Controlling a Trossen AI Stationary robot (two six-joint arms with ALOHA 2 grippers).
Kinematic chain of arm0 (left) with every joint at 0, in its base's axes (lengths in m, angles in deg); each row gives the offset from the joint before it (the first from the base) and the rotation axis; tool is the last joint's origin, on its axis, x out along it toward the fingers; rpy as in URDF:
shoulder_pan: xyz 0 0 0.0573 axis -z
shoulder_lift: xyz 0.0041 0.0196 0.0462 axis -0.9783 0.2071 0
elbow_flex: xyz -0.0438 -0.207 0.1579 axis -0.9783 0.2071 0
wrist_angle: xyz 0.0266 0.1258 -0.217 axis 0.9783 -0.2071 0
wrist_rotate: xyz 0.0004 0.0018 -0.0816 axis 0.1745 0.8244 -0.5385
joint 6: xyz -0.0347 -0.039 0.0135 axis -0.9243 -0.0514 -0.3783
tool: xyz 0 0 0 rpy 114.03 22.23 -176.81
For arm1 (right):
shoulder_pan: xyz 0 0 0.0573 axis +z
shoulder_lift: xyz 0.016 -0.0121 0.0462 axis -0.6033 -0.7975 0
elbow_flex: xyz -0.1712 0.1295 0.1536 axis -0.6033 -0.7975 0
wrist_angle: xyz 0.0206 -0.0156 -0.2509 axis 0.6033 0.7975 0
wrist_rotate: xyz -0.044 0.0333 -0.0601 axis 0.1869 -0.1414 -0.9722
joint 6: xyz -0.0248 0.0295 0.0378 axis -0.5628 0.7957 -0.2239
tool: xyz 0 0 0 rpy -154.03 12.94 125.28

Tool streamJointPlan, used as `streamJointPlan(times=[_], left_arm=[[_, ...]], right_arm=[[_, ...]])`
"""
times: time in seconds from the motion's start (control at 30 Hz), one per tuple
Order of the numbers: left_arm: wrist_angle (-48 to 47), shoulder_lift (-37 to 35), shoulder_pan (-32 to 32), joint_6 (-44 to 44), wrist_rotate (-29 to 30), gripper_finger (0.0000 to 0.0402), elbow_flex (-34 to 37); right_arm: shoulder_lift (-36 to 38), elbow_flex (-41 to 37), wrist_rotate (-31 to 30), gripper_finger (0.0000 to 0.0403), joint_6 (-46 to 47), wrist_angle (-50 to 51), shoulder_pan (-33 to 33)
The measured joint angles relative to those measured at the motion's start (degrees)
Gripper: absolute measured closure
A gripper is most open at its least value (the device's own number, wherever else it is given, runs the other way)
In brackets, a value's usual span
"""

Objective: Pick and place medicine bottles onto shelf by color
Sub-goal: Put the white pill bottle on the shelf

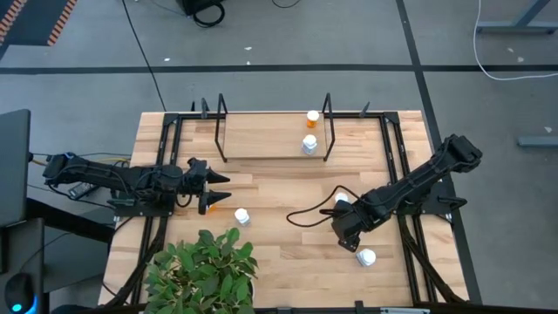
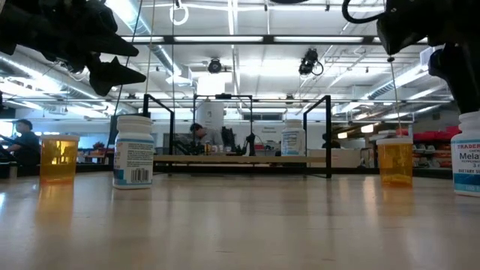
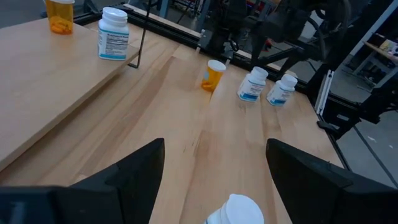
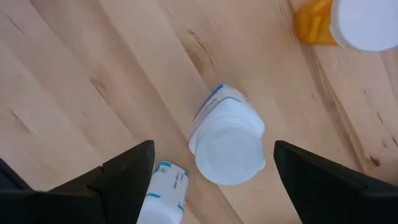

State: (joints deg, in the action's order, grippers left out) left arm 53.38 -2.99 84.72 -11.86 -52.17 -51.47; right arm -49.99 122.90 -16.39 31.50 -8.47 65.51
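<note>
Light-wood tabletop (image 1: 288,253) carries everything. Left gripper (image 1: 216,192), fingers apart and empty, hovers beside a white bottle (image 1: 241,216). Farther back, the shelf (image 1: 261,139) holds an orange bottle (image 1: 312,117) and a white one (image 1: 309,145) at its right end. Right gripper (image 4: 211,171), fingers spread, hangs over a white bottle (image 4: 229,146); another, labelled "Mela…" (image 2: 468,154), stands near right.
</note>
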Motion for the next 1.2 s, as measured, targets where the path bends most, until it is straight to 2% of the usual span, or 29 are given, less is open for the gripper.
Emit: streamJointPlan(times=[0.2, 0.63, 0.77, 1.07, 1.2], left_arm=[[0.0, 0.0, 0.0, 0.0, 0.0, 0.0115, 0.0], [0.0, 0.0, 0.0, 0.0, 0.5, 0.0115, 0.0], [0.0, 0.0, 0.0, 0.0, 0.7, 0.0115, 0.0], [0.0, 0.0, 0.0, 0.0, 0.7, 0.0115, 0.0], [0.0, 0.0, 0.0, -0.4, 0.7, 0.0115, 0.0]], right_arm=[[0.0, -0.3, -2.2, 0.0065, 0.0, 0.0, 1.7], [0.0, -4.7, -2.3, 0.0073, 0.0, -0.8, 2.1], [0.0, -4.7, -2.4, 0.0104, -0.1, -0.9, 2.1], [0.0, -4.7, -3.5, 0.0218, -1.9, -4.0, 2.1], [0.0, -4.7, -3.3, 0.0222, -4.3, -7.5, 2.1]])
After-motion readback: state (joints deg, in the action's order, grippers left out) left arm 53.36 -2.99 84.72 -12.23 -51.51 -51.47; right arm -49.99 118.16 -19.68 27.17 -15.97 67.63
